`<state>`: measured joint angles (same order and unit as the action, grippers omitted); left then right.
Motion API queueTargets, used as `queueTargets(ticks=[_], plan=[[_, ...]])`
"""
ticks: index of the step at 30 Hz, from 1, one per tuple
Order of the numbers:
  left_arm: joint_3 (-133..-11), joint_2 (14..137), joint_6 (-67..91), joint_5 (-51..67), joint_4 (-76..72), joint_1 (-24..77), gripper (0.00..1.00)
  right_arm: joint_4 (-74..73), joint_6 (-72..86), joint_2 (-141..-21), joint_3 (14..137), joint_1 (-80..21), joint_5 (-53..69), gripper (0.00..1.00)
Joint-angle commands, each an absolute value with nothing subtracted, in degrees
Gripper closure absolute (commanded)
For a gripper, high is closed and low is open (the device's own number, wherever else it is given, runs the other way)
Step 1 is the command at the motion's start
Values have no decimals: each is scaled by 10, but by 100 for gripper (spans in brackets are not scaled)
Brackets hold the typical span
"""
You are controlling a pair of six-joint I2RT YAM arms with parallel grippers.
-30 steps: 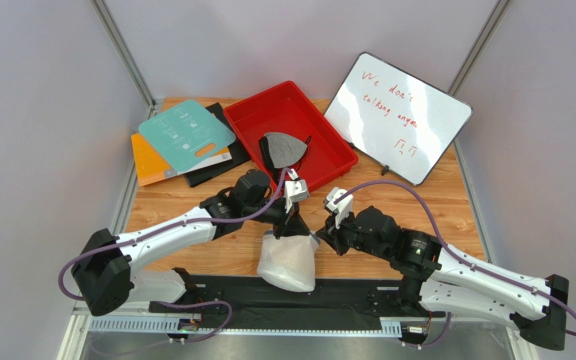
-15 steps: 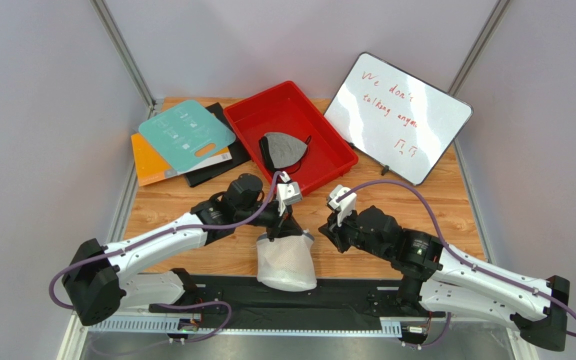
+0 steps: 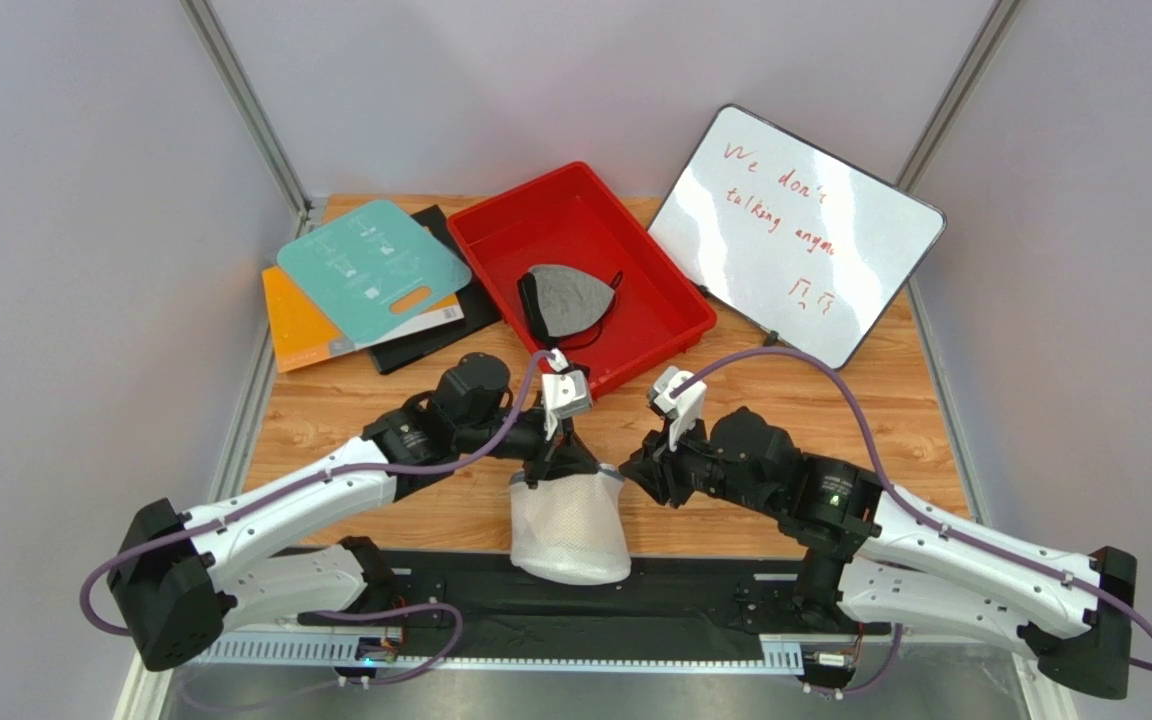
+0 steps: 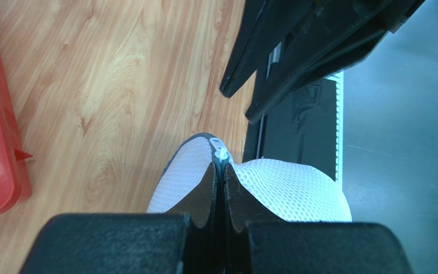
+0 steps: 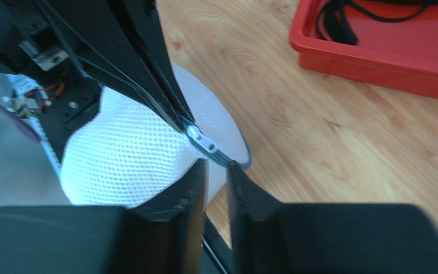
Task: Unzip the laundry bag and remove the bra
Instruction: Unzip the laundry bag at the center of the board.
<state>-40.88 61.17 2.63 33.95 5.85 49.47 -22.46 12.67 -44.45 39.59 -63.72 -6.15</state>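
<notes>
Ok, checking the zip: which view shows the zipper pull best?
Right wrist: the zipper pull sits clear on the laundry bag rim. Left wrist shows just its tip beyond the left gripper; top view cannot resolve it.

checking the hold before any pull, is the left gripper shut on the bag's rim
Yes, in the left wrist view the left gripper is pinched shut on the rim of the laundry bag.

robot lab cell: grey partition walls, wooden table, handwritten whiteboard.
</notes>
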Motion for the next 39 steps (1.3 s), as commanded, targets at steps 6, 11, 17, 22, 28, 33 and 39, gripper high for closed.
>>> queueTargets(ticks=[6, 11, 17, 22, 28, 33, 39], plan=[[-419, 576, 1, 444, 26, 494, 100, -118, 146, -441, 385, -611, 101, 54], [-420, 562, 2, 485, 14, 495, 100, -92, 162, -431, 365, -563, 186, 52], [-419, 555, 3, 483, 18, 494, 100, -82, 183, -417, 352, -545, 209, 52], [-420, 555, 2, 466, 24, 495, 100, -91, 219, -410, 353, -531, 215, 53], [-420, 549, 1, 458, 26, 494, 100, -94, 239, -404, 344, -529, 219, 53], [-419, 547, 1, 458, 25, 494, 100, -73, 246, -407, 331, -523, 239, 54], [-418, 545, 2, 456, 25, 494, 100, -54, 251, -417, 323, -517, 257, 55]])
